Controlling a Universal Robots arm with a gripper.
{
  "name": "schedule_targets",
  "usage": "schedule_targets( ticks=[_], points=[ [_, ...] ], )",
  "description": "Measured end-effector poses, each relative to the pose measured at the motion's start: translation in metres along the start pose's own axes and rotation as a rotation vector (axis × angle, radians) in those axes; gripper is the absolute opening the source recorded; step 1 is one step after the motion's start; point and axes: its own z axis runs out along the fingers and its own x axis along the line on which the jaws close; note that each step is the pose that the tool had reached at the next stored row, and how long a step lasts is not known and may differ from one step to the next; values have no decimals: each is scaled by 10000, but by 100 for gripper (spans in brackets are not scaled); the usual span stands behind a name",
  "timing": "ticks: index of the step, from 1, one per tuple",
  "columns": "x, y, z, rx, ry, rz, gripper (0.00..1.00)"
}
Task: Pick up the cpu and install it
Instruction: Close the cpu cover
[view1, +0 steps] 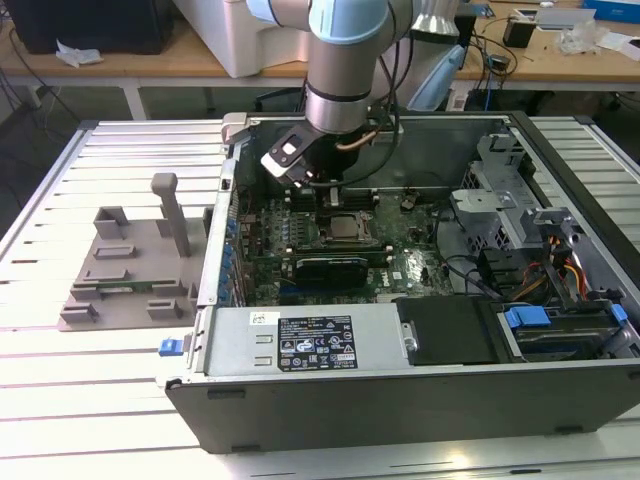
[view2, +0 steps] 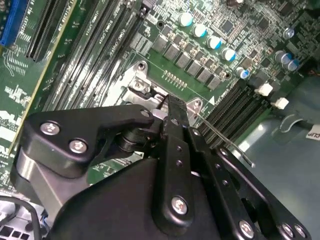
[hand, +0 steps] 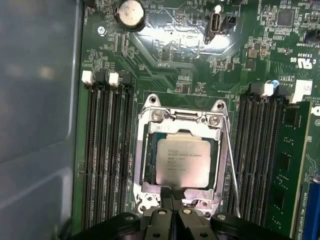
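Inside the open computer case (view1: 400, 400), the exterior view shows one gripper (view1: 335, 192) just above one cpu (view1: 347, 228). In the second wrist view, its jaws are pressed together, empty. In the first wrist view, the cpu (hand: 181, 161) lies in its socket (hand: 186, 119), near one coin cell (hand: 130, 12).

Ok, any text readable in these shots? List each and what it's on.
Nothing can be quoted reliably.
cpu lid: several printed lines, too small to read.
Label on the power supply: print and marks, too small to read.
Board in the first wrist view: white markings, too blurred to read.
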Motion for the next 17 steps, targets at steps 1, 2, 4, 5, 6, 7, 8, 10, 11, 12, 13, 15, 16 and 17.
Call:
schedule_targets(
  ticks=[1, 2, 4, 5, 6, 7, 8, 10, 11, 12, 13, 15, 16, 17],
  points=[
    [-5, 0, 11, -1, 14, 0, 11],
    [-6, 5, 12, -1, 23, -3, 11],
    [-10, 69, 9, -6, 91, -15, 11],
    [-12, 88, 8, -10, 115, -20, 11],
    [-14, 117, 6, -12, 154, -28, 11],
    [-16, 132, 2, -13, 173, -30, 11],
    [-18, 163, -10, -15, 192, -31, 11],
    [-24, 243, -20, -16, 216, -33, 11],
    [-33, 351, -28, -4, 230, -33, 11],
    [-36, 384, -48, -1, 230, -32, 11],
    [-33, 384, -151, -2, 232, -33, 11],
    [-29, 376, -283, -2, 231, -31, 11],
    [-28, 374, -326, -2, 231, -32, 11],
    [-26, 371, -383, -3, 233, -32, 11]
  ],
)
